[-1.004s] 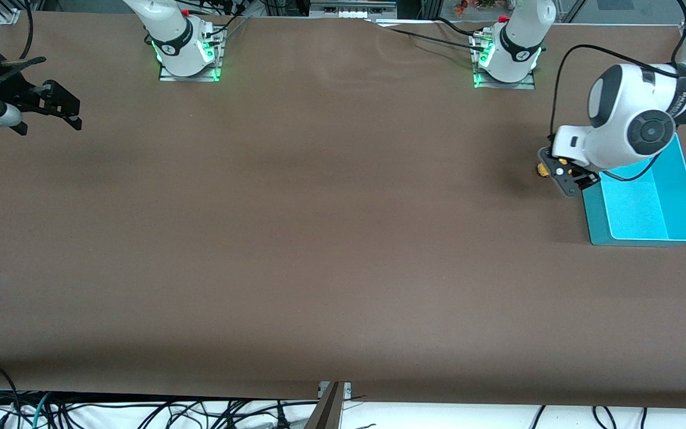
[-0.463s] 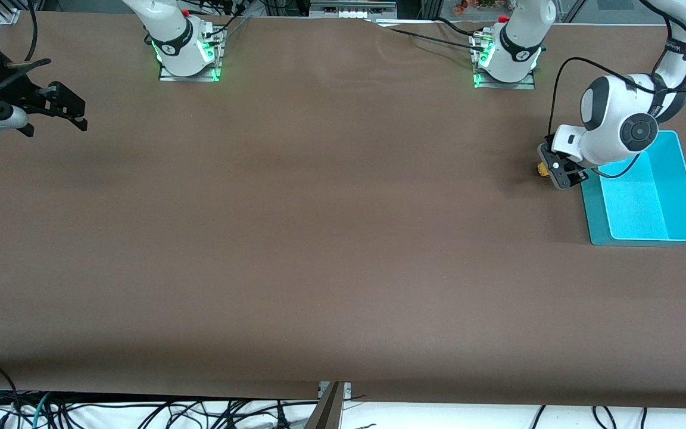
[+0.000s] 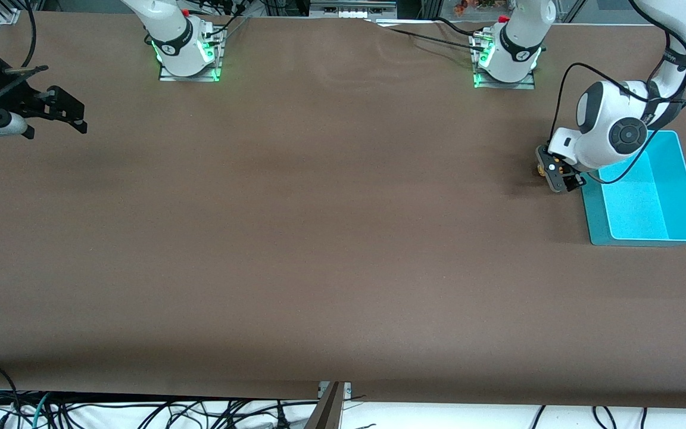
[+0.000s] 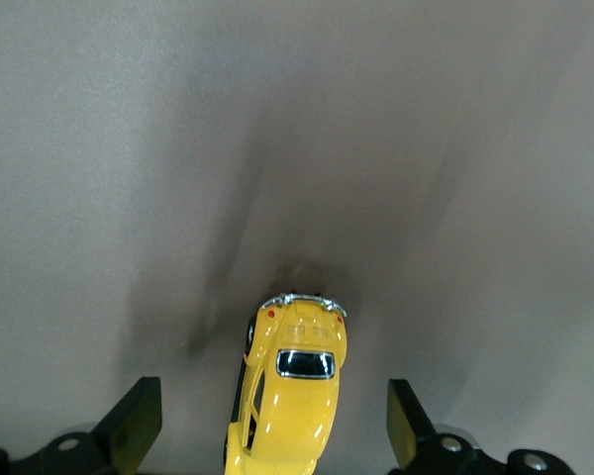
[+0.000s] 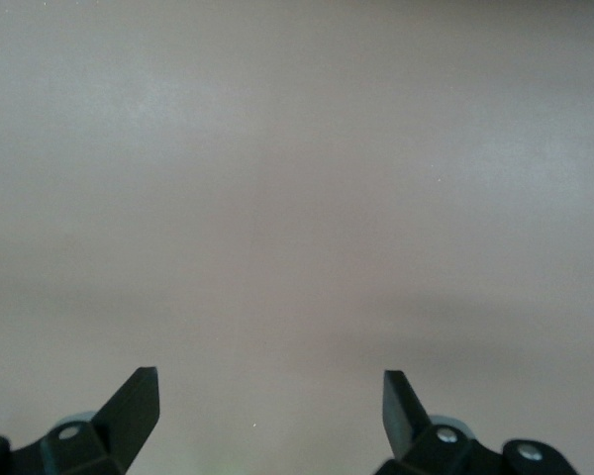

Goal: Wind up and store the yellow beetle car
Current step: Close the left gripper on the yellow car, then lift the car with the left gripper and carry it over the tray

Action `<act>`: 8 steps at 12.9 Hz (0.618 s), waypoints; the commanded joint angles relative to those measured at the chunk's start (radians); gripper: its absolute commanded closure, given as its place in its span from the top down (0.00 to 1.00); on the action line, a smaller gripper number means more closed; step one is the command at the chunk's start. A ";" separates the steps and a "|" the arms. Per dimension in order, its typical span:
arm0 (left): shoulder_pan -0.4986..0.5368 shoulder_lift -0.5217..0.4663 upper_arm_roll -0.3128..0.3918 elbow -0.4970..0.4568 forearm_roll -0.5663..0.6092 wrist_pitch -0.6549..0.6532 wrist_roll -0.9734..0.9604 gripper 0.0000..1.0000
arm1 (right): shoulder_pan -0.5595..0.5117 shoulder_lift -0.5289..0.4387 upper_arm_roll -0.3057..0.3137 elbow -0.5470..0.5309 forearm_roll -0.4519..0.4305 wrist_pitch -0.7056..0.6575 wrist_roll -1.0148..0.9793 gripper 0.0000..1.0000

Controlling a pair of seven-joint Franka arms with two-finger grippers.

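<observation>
A brown tabletop (image 3: pixel 319 238) fills the front view, with a tangle of dark cables (image 3: pixel 140 411) hanging below its edge nearest the front camera.

Nearest the front camera on the surface is a turquoise bin (image 3: pixel 593 226), at the left arm's end of the tabletop. Just beside its farther corner, toward the middle of the tabletop, the left hand (image 3: pixel 551 173) is down close to the surface. In the left wrist view the left hand (image 4: pixel 267 435) is spread wide, and the yellow car (image 4: pixel 289 381) sits on the tabletop between the two fingers (image 4: pixel 134 430) with clear gaps on either side, so nothing is gripped. The car's chrome bumper and dark window face away from the wrist. From the front only a sliver of the yellow car (image 3: pixel 539 171) peeks out beside the hand; it is outside the bin.

A little farther from the front camera, at the right arm's end of the tabletop, the right hand (image 3: pixel 60 113) waits in the air above the bare surface. The right wrist view shows the right hand (image 5: pixel 269 406) wide open, with only tabletop under it.

Farthest back are the two arm bases (image 3: pixel 188 53), lit green.
</observation>
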 commanded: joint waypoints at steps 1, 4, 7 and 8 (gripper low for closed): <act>0.022 0.011 -0.012 -0.002 0.032 0.017 0.021 1.00 | 0.017 0.013 -0.014 0.032 0.017 -0.048 0.007 1.00; 0.066 0.029 -0.013 -0.004 0.076 0.019 0.022 1.00 | 0.017 0.016 -0.013 0.028 0.027 -0.050 0.012 1.00; 0.073 0.044 -0.013 -0.047 0.079 0.093 0.024 0.98 | 0.017 0.021 -0.014 0.029 0.030 -0.050 0.012 1.00; 0.073 0.046 -0.013 -0.047 0.079 0.098 0.024 0.86 | 0.017 0.021 -0.016 0.029 0.029 -0.050 0.010 1.00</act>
